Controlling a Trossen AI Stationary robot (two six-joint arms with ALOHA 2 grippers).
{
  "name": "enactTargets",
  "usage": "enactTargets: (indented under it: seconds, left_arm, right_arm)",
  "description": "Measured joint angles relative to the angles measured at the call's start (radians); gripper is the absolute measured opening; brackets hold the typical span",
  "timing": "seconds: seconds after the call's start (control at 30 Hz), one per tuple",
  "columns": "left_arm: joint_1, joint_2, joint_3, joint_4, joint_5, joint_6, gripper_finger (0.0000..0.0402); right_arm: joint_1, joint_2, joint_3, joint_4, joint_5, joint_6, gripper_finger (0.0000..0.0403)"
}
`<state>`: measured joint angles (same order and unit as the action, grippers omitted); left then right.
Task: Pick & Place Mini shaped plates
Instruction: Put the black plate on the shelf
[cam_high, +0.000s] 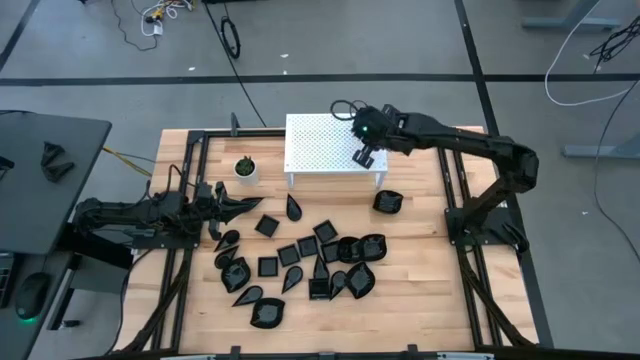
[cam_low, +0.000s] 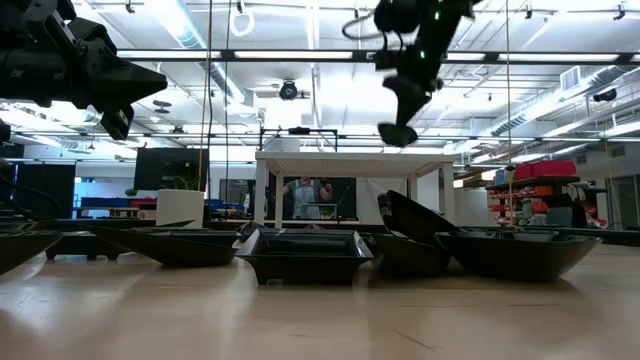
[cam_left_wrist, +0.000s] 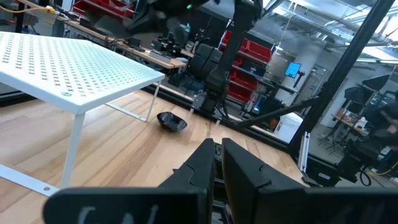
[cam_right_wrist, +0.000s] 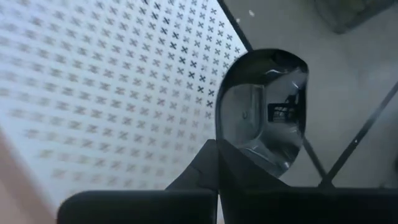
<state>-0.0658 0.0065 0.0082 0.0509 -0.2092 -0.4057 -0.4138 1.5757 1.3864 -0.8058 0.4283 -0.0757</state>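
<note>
Black plates (cam_high: 306, 245): about twenty on the table (cam_high: 420, 300), overlapping in the heap, so no exact count; roughly seven square, the others teardrop or rounded; one lone plate (cam_high: 388, 202) apart, near the stand's leg; one held plate (cam_right_wrist: 264, 106) clamped in the right gripper (cam_high: 365, 155); none in the left gripper (cam_high: 250, 205). One white perforated stand (cam_high: 320, 140); one white pot (cam_high: 245, 172) with one green plant (cam_high: 244, 163). Two arms, left arm (cam_high: 130, 212) and right arm (cam_high: 470, 145), one gripper each.
</note>
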Motion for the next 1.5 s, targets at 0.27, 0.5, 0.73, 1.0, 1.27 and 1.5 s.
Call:
enactTargets:
  seconds: [0.27,0.5,0.73,1.0,1.27,1.5]
  left_arm:
    - [0.000,0.000,0.000,0.000,0.000,0.000,0.0037]
    - [0.000,0.000,0.000,0.000,-0.005,0.000,0.0037]
    - [0.000,0.000,0.000,0.000,-0.007,0.000,0.0037]
    - [0.000,0.000,0.000,-0.001,-0.007,0.000,0.0037]
    - [-0.005,0.000,-0.001,0.009,0.029,0.025,0.0037]
    - [-0.049,0.000,-0.001,0.017,0.000,0.033,0.0036]
  right_arm:
    - [-0.010,0.000,-0.142,0.172,0.003,-0.132,0.0000]
    - [-0.011,0.000,-0.181,0.184,0.064,-0.145,0.0005]
    - [-0.011,0.000,-0.182,0.186,0.065,-0.152,0.0031]
    - [0.003,-0.014,-0.183,0.186,0.072,-0.176,0.0094]
    - [0.160,-0.132,-0.183,0.194,0.053,-0.098,0.0143]
    - [0.460,-0.169,-0.234,0.303,-0.149,0.016,0.0148]
